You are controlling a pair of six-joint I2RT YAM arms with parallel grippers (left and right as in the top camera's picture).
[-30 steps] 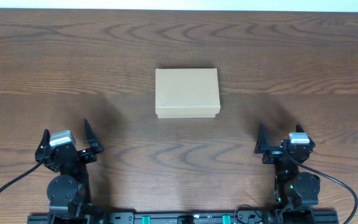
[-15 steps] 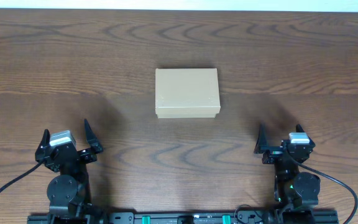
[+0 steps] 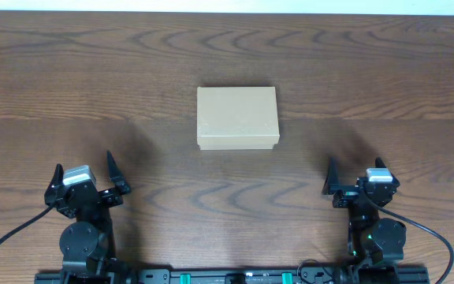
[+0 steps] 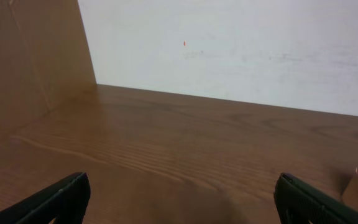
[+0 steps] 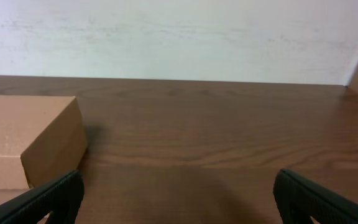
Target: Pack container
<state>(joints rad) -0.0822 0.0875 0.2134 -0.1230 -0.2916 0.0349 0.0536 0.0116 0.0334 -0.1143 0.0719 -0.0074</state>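
Both the left gripper (image 3: 83, 166) and right gripper (image 3: 356, 167) sit at the bottom corners of the overhead frame, jaws spread wide, holding nothing. Cardboard box (image 3: 237, 118) sits shut at centre, well apart from both. Reckon prying it open one-armed could just shove that light box across the table (image 3: 93, 63).

No change to tell of from a second ago to now. Seen from above, no slide and no turn of the box (image 3: 237, 118) on the table (image 3: 69, 79). No move by the left end effector (image 3: 83, 165) or by the right end effector (image 3: 356, 166) either.
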